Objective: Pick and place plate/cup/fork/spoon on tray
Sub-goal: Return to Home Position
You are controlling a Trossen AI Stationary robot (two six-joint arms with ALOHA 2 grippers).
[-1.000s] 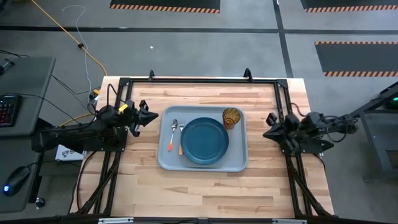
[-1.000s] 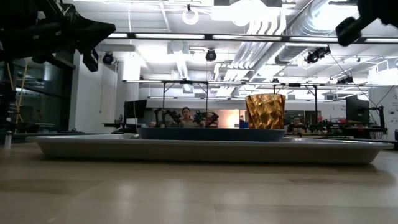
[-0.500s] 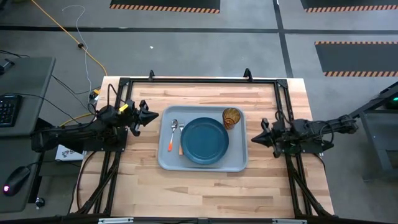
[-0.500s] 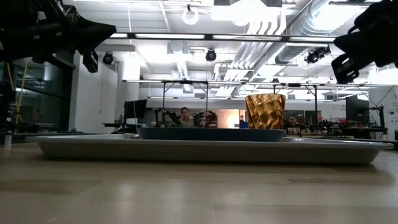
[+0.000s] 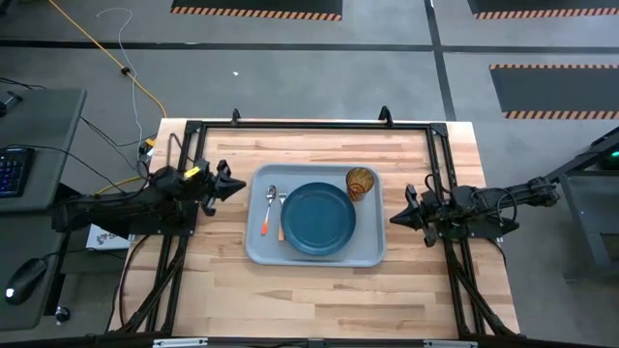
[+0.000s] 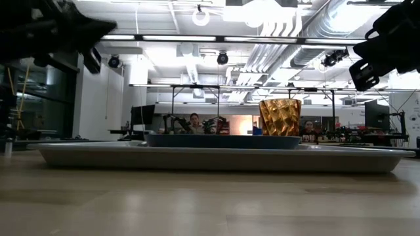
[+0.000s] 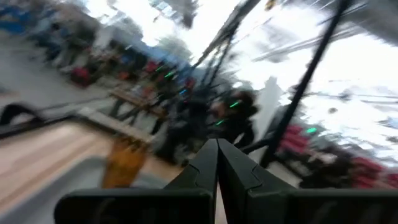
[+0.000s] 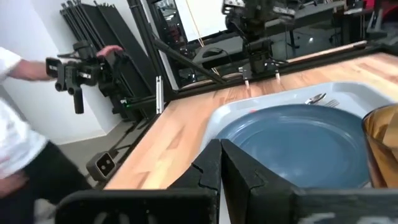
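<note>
Left gripper (image 5: 240, 182) and right gripper (image 5: 394, 218) closed, empty, either side of tray (image 5: 368, 247); fork (image 5: 281, 199) partly under plate (image 5: 318, 218).

Left arm (image 5: 116, 208): raised and level, reaching in from the left side. Left end effector (image 5: 235, 183) points toward centre, fingers (image 7: 205, 168) pressed together tip to tip. Right arm (image 5: 503, 201): level, reaching in from the right. Right end effector (image 5: 397, 218) faces centre, its fingers likewise closed. Both hang clear above the desk (image 5: 319, 290).
</note>
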